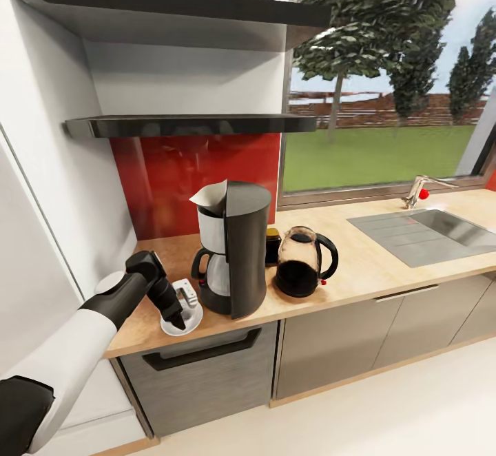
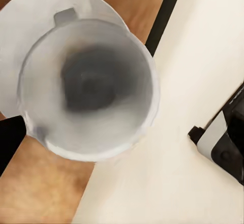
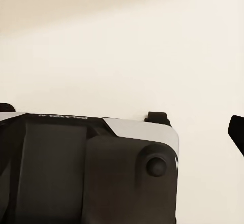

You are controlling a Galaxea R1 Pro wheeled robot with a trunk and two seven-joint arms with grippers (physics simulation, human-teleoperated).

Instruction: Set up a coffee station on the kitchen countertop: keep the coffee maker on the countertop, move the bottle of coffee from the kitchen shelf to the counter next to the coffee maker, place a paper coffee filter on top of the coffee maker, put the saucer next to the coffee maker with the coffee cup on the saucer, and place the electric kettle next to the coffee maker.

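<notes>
The black coffee maker (image 1: 234, 256) stands on the wooden countertop (image 1: 372, 263) with a white paper filter (image 1: 209, 198) on top. A dark coffee bottle (image 1: 273, 245) sits just behind it, and the black electric kettle (image 1: 303, 263) is beside it on the right. To its left a white saucer (image 1: 184, 319) holds the white coffee cup (image 1: 186, 295). My left gripper (image 1: 176, 318) points down over the cup (image 2: 89, 89) and saucer (image 2: 25, 36). It is open, with one dark finger (image 2: 10, 138) outside the cup's wall. My right gripper (image 3: 121, 120) hangs open over the floor.
A sink (image 1: 427, 232) with a tap (image 1: 415, 191) lies in the counter to the right, under a window. Two dark shelves (image 1: 186, 124) hang above the coffee maker. The saucer sits near the counter's front edge. My own base (image 3: 86, 168) is below the right gripper.
</notes>
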